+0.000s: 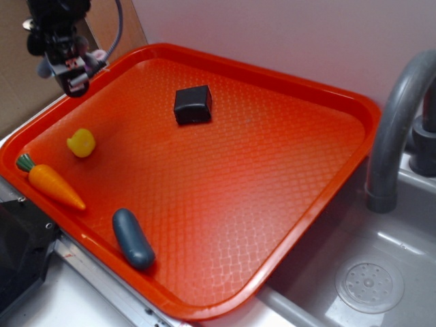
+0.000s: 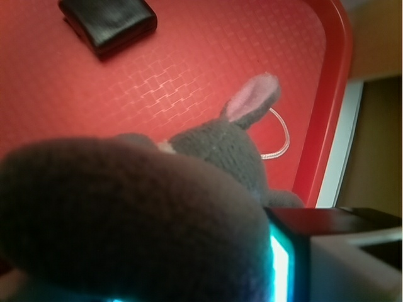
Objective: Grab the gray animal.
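I see the gripper [image 1: 68,65] lifted over the tray's [image 1: 286,88] 10 o'clock corner, clamped on the gray animal [image 2: 220,151]. In the wrist view the plush fills the foreground, one pink-lined ear [image 2: 255,97] sticking up toward 1 o'clock, a thin loop [image 2: 280,135] beside it. On the tray: black box [image 1: 193,104] at 12 o'clock, yellow duck [image 1: 81,143] and carrot [image 1: 51,182] at 9, dark blue-gray capsule [image 1: 133,238] at 7. Faucet [image 1: 398,116] and sink [image 1: 371,283] sit at 3–4 o'clock.
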Robot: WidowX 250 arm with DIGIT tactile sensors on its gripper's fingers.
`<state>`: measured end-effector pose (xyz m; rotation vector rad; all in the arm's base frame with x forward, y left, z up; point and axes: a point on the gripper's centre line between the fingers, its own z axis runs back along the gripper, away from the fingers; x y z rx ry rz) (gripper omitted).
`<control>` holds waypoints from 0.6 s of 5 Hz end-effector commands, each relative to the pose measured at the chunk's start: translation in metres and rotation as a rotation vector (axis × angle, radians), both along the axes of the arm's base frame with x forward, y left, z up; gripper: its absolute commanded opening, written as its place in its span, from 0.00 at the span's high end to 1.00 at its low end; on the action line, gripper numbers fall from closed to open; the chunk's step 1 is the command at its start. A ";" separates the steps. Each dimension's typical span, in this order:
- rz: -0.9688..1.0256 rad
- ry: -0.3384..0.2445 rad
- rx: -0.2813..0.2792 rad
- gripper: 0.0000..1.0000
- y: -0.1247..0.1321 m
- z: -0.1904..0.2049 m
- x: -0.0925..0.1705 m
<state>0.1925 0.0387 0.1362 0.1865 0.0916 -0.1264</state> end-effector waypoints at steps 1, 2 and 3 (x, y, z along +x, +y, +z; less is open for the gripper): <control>0.068 -0.051 -0.164 1.00 -0.033 0.072 0.000; 0.082 -0.073 -0.217 1.00 -0.044 0.090 -0.004; 0.007 -0.052 -0.267 1.00 -0.049 0.091 -0.002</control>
